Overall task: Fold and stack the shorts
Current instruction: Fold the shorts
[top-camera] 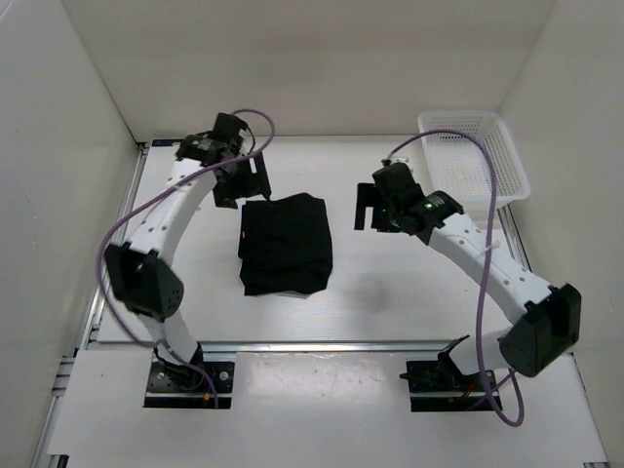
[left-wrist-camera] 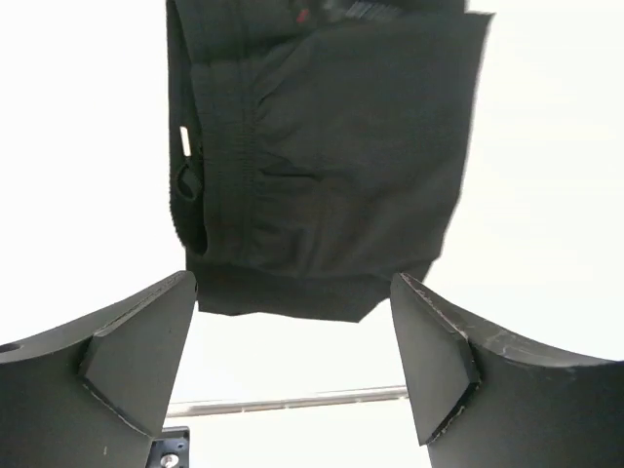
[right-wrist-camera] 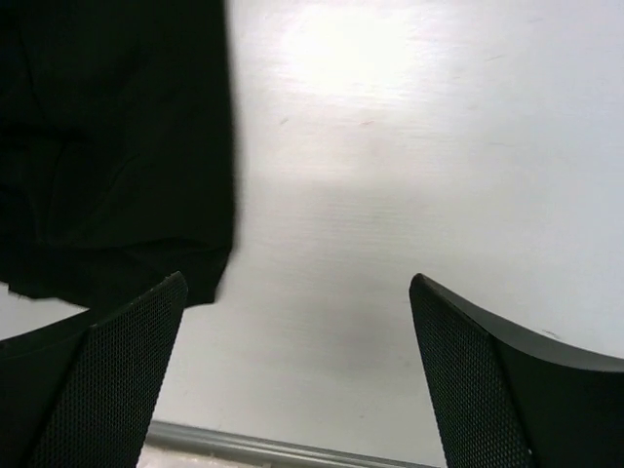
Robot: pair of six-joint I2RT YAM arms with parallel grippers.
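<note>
The shorts [top-camera: 285, 244] lie folded mid-table. The left gripper [top-camera: 244, 193] hangs at their far left corner, the right gripper [top-camera: 365, 208] just right; both gape wide, empty.

Black shorts [top-camera: 286, 245] folded into compact rectangle, flat on white table, mid-workspace.

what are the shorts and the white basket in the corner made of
The shorts: soft, matte black fabric, probably a light woven or knit synthetic. The left wrist view shows stitched seams, gathered stitching and limp creases. The basket: most likely white moulded plastic, going by its rigid open lattice walls and even colour, though the finish is hard to judge from here.
</note>
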